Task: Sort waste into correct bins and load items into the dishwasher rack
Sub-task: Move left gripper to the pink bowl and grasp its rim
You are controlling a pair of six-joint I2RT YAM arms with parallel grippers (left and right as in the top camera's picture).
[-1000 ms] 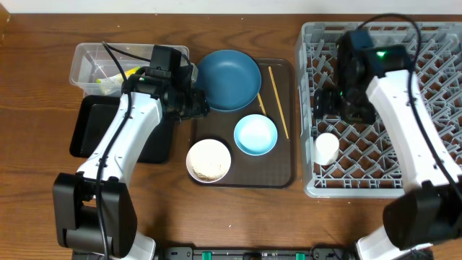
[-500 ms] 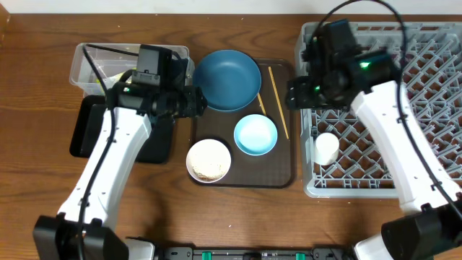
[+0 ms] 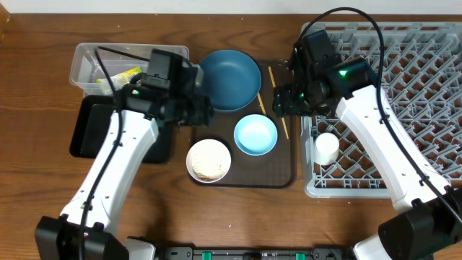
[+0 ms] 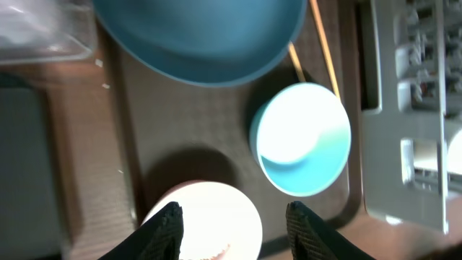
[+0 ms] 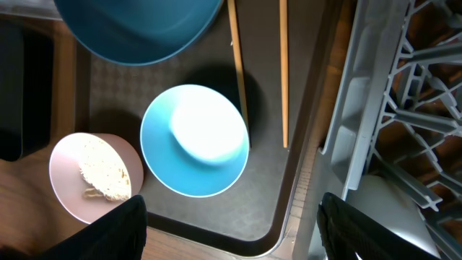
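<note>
From overhead only, yellow wrapper (image 3: 124, 74) lies in clear box (image 3: 84, 59).

Wooden table (image 3: 29, 188), clear box (image 3: 88, 66), black tray (image 3: 86, 136), brown serving tray (image 3: 279, 163), grey rack (image 3: 427, 66)

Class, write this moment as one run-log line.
left gripper: open, over brown serving tray | right gripper: open, by thin wooden chopsticks | small white cup: in grey plastic rack
</note>
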